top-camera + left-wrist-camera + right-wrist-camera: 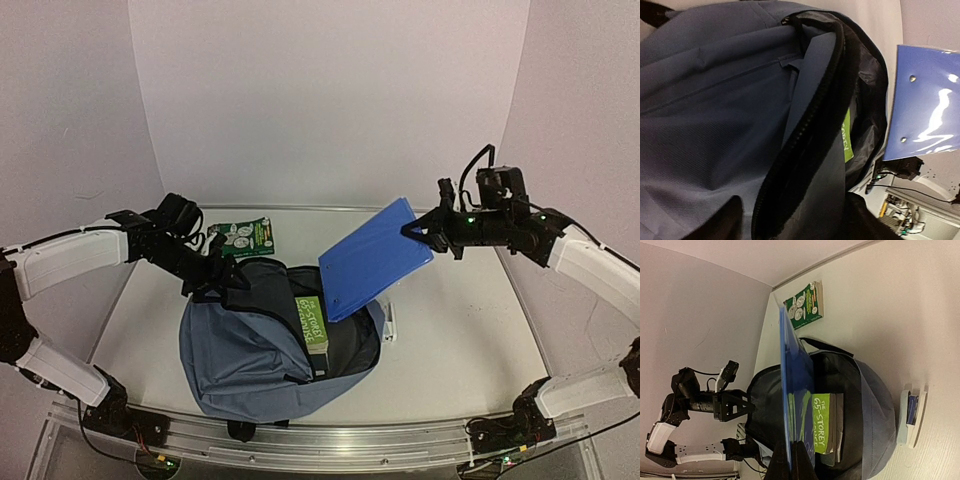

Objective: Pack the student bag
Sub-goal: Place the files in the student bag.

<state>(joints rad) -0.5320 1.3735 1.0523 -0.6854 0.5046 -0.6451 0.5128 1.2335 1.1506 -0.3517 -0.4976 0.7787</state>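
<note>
While the bag (235, 355) lies open on the white table (470, 340), the right gripper (413, 231), clamped on a blue notebook (375, 262) tilted above the bag's mouth, could snag it on the rim or on the 1 green book (313, 322) inside. At the bag's far rim, the left gripper (214, 274) may be apart or together; the views do not tell. Bare pale walls (330, 100) surround the bag.

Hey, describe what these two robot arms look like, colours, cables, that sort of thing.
The left arm and right arm match: white shells on the long links, black joints, wrists and bases. A thin black cable loops above the right wrist, and small green lights glow there and on the base boards. The jaws are black.
</note>
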